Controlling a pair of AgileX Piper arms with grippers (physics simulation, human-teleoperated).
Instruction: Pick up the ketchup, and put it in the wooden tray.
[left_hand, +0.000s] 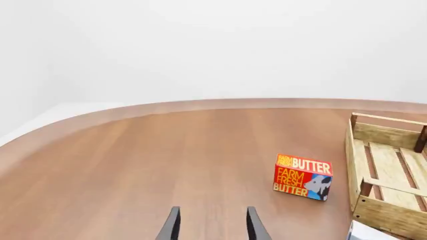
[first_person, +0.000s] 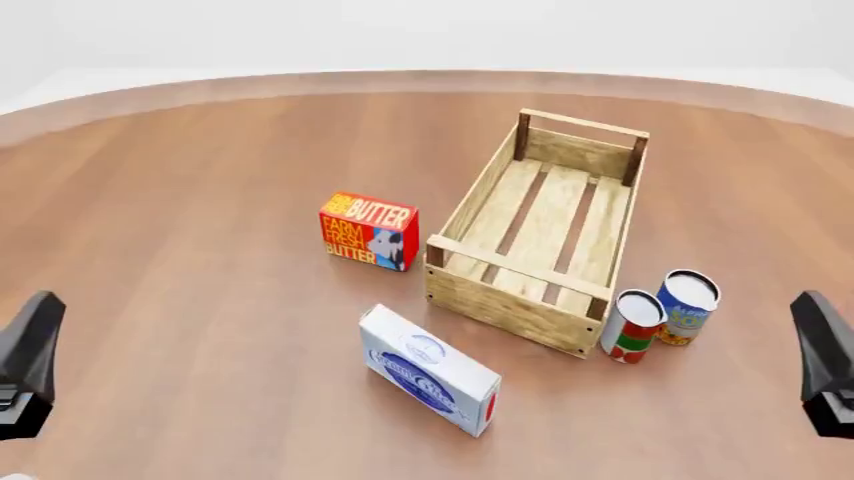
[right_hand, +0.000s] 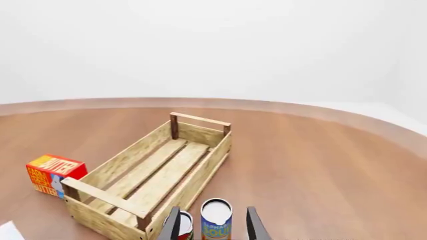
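The ketchup is the red-and-white can by the tray's near right corner. The wooden tray (first_person: 507, 305) stands empty right of the table's centre, its long side running away from me; it also shows in the left wrist view (left_hand: 390, 215) and the right wrist view (right_hand: 127, 160). My left gripper (left_hand: 212, 227) is open with nothing between its fingers, low at the near left (first_person: 27, 365). My right gripper (right_hand: 212, 227) is open too, at the near right (first_person: 827, 360), pointing towards two cans by the tray's near corner.
A red-yellow butter box (first_person: 368, 232) stands left of the tray. In front of the tray lies a white-and-blue box (first_person: 430, 370). A red-and-white can (first_person: 633, 326) and a blue-yellow can (first_person: 687, 307) stand at the tray's near right corner.
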